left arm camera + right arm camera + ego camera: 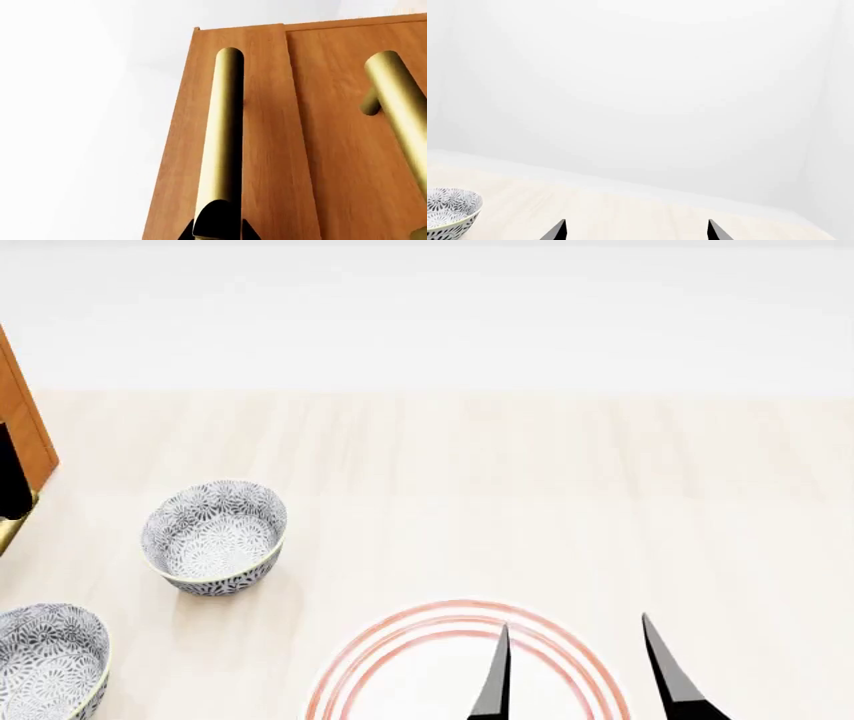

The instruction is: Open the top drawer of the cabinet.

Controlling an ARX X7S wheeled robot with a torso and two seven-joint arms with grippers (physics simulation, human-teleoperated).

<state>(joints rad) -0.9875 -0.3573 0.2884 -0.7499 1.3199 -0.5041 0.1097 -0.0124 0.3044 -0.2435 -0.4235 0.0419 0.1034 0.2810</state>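
**Observer:** Where was the top drawer when you logged this?

**Me:** At the far left of my head view. Only a corner of the cabinet (24,410) showed there. In my left wrist view the top drawer (273,150) showed as a strip, its front running along the cabinet's outer edge. The lower drawer (347,175) sat beside it with its own bar (400,100).

**Observer:** And the left gripper?

**Me:** My left gripper (219,232) straddled the top drawer's brass handle (223,130), one dark fingertip close on each side of the bar. I could not tell whether the pads were pressing it. My right gripper (583,680) hung idle with its fingers apart above the red-ringed plate (387,660), well away from the work.

**Observer:** Was the drawer open at all?

**Me:** I judged not. The two fronts looked flush.

**Observer:** How would you do the pull well?

**Me:** I noted these points:
- Confirm a firm clamp on the bar first.
- Draw straight out, square to the front, so the drawer doesn't rack on its runners.
- Keep the wrist level so the round bar doesn't roll out of the fingers.
- Go slowly. The nearer patterned bowl (214,535) and the second bowl (40,660) stood on the table (561,490) close to the cabinet, and I judged a hasty elbow could clip them.
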